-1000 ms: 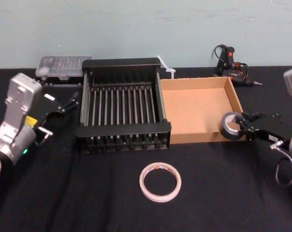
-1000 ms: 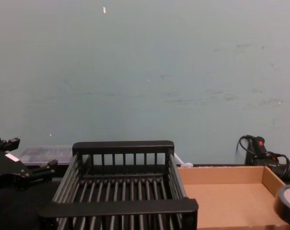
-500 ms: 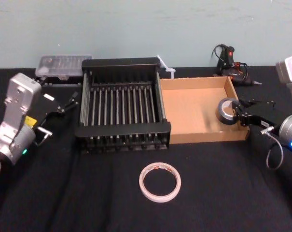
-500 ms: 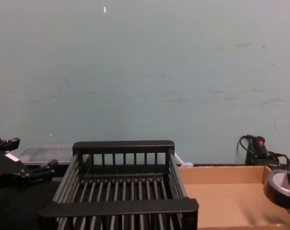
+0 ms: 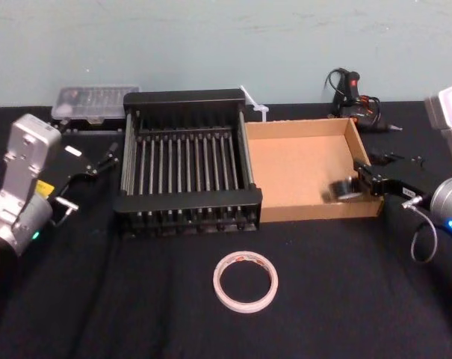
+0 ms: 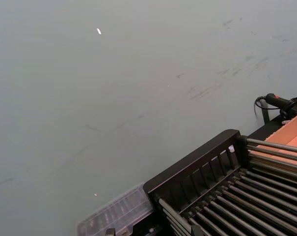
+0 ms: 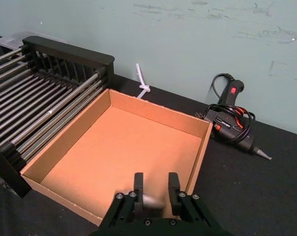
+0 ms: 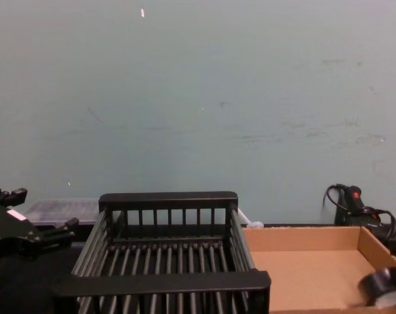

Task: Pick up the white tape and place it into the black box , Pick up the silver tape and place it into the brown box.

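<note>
Silver tape (image 5: 344,188), thick dull grey roll: down inside the shallow tan cardboard brown box (image 5: 296,166), near-right corner, close against the right wall. From the chest view it sits low on the box floor, tipped rather than flat. Right claw (image 5: 362,178) hangs over that same wall, just beside and above the roll. In the right wrist view its fingers (image 7: 138,183) stand a moderate gap apart with only a grey smear below them. Judged loose, nothing gripped; silver half of the job looks finished. White tape (image 5: 218,283), thin wide ring: lies flat, hole up, on the black tabletop (image 5: 345,299), in front of the black box (image 5: 188,206), a slatted plastic crate, and well apart from it. It is not yet touched. Being round and flat, it has no long axis to line up on, so a pinch across one side of the band from above should do. It lies roughly midway between the arms. The left claw (image 5: 104,158), fingers spread and empty, waits beside the crate's left wall, so the left arm seems better placed for the crate.
</note>
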